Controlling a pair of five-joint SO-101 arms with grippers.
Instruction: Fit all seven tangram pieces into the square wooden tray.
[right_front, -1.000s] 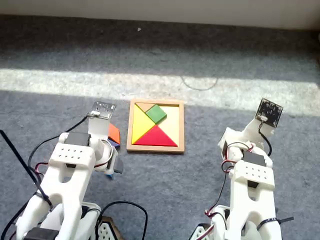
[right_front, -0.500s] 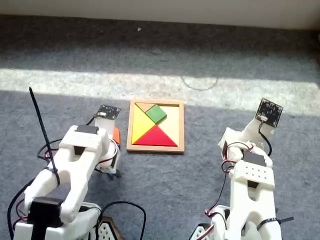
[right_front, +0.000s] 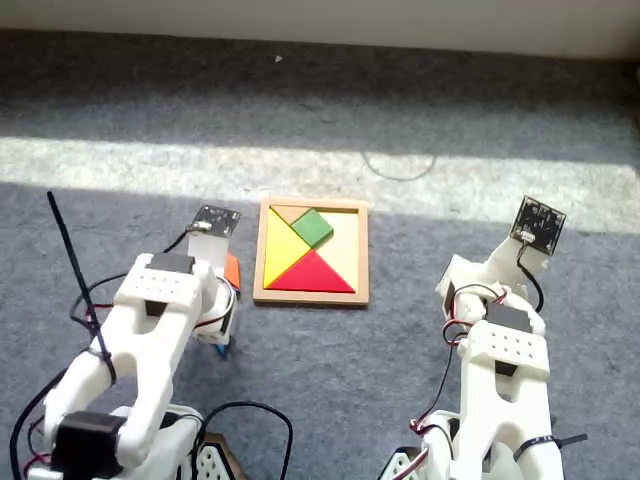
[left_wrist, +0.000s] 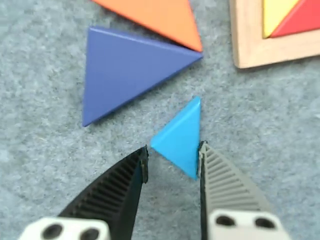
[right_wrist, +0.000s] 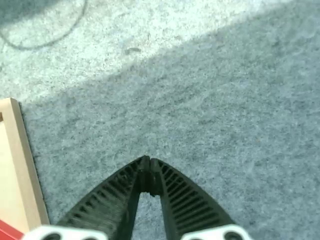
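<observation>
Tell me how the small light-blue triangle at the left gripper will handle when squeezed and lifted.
The light-blue triangle looks flat and rigid, so it probably won't bend. Its slanted edges may let it twist or slip from the left gripper. Lying flat on carpet, it should not roll.

White printed shells covering left arm (right_front: 150, 330) and right arm (right_front: 505, 370), black servo blocks showing at joints. Red, black, white wires (right_front: 452, 330) looping along links; black cable tie (right_front: 68, 250) sticking off left arm. Dark square circuit board (right_front: 541, 222) capping each wrist. On left gripper (left_wrist: 172, 152), one ribbed finger (left_wrist: 117, 187) showing black, other grey; right gripper (right_wrist: 150, 170) showing both black. White bases carrying dark screw holes.
</observation>
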